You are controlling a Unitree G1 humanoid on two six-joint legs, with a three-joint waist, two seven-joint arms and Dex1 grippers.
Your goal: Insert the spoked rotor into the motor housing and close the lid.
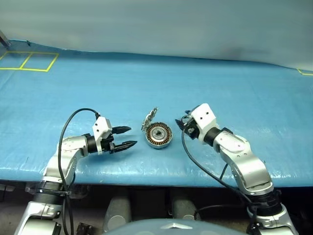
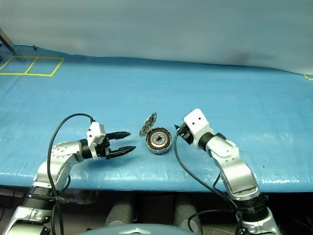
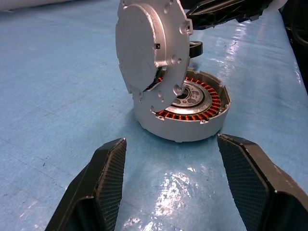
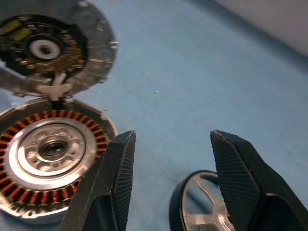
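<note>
So the motor housing (image 1: 159,135) sits on the blue table (image 1: 205,83) w/ its lid (image 3: 151,50) tipped up, so the copper inside is bare & ready; spoked rotor (image 4: 204,208) lies on the table right under the right gripper (image 4: 175,185), fingers spread, holding nothing; left gripper (image 1: 126,137) waits beside, fingers apart too, prob. to steady the cup.
</note>
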